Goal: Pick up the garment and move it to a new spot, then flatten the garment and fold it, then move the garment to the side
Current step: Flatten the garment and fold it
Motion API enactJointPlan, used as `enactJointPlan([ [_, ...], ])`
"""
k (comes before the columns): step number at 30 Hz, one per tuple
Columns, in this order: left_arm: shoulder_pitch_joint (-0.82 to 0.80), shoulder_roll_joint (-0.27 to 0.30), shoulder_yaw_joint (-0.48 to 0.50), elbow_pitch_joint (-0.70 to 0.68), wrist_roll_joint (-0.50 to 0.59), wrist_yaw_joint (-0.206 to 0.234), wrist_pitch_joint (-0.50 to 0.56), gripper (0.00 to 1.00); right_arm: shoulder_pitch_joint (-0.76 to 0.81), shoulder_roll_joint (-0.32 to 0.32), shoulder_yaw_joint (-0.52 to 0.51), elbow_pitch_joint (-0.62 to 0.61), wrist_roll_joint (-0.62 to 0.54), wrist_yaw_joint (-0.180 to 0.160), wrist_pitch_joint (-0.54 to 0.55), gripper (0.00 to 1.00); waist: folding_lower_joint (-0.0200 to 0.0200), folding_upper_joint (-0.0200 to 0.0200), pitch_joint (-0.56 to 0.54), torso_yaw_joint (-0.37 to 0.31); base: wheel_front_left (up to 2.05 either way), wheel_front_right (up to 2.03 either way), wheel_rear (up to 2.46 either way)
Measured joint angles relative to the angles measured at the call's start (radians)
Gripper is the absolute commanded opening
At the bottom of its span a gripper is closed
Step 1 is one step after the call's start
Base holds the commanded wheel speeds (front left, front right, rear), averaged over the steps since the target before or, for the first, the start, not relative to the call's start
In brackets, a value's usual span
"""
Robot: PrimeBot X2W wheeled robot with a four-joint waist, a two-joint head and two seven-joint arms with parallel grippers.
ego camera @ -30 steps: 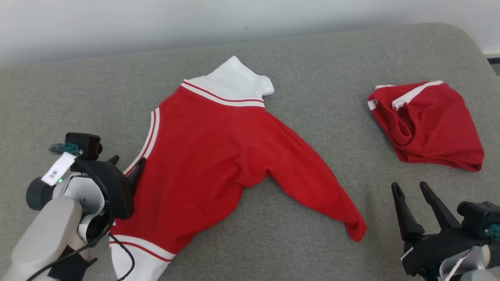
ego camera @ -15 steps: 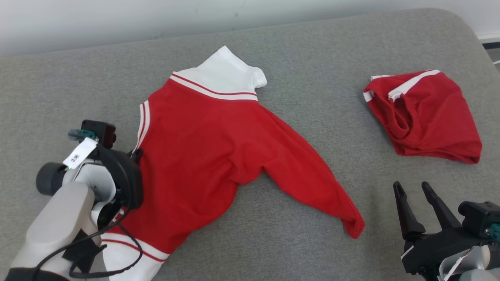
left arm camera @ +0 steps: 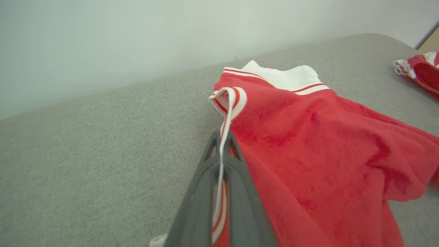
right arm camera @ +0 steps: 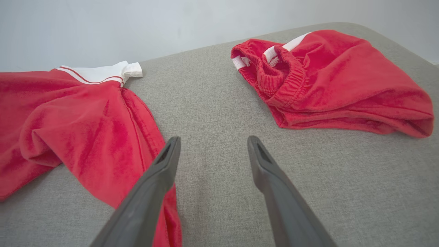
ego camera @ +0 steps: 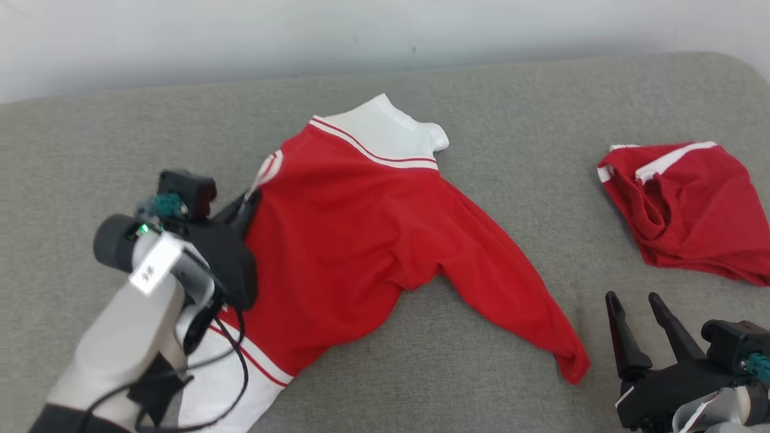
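Lower right of head view: right gripper (ego camera: 631, 299), fingers (ego camera: 622, 337) spread wide with nothing between them, over bare grey cushion (ego camera: 457, 373).

Lower left: left gripper (ego camera: 243, 207) pinched tight on the garment (ego camera: 361, 228) at its striped edge. In the left wrist view, the red-and-white trim (left arm camera: 223, 144) runs between the closed fingers, raised off the cushion.

Garment is red with white bands, spread across frame centre. One sleeve (ego camera: 511, 282) trails to lower right.

Right edge, well apart: second red piece (ego camera: 692, 204), bunched.

Top: pale wall (ego camera: 240, 36).
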Motion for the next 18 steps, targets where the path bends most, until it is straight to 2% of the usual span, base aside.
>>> enactJointPlan([
  [6, 0.15, 0.015, -0.051, -0.099, 0.05, 0.0, -0.077, 0.0, 0.043, 0.009, -0.007, 0.029, 0.009, 0.001, -0.016, 1.0, -0.0001, 0.0, -0.037, 0.041, 0.0, 0.0, 0.0],
  [10, 0.242, 0.047, -0.082, -0.174, 0.072, 0.003, -0.101, 0.0, 0.068, 0.014, -0.009, 0.037, 0.015, 0.001, -0.022, 1.0, -0.0001, -0.0001, -0.061, 0.071, 0.0, 0.0, 0.0],
  [18, 0.374, 0.077, -0.102, -0.346, 0.098, 0.062, -0.123, 0.0, 0.099, 0.017, -0.01, 0.041, 0.025, 0.003, -0.031, 1.0, -0.0001, -0.0001, -0.093, 0.131, 0.0, 0.0, 0.0],
])
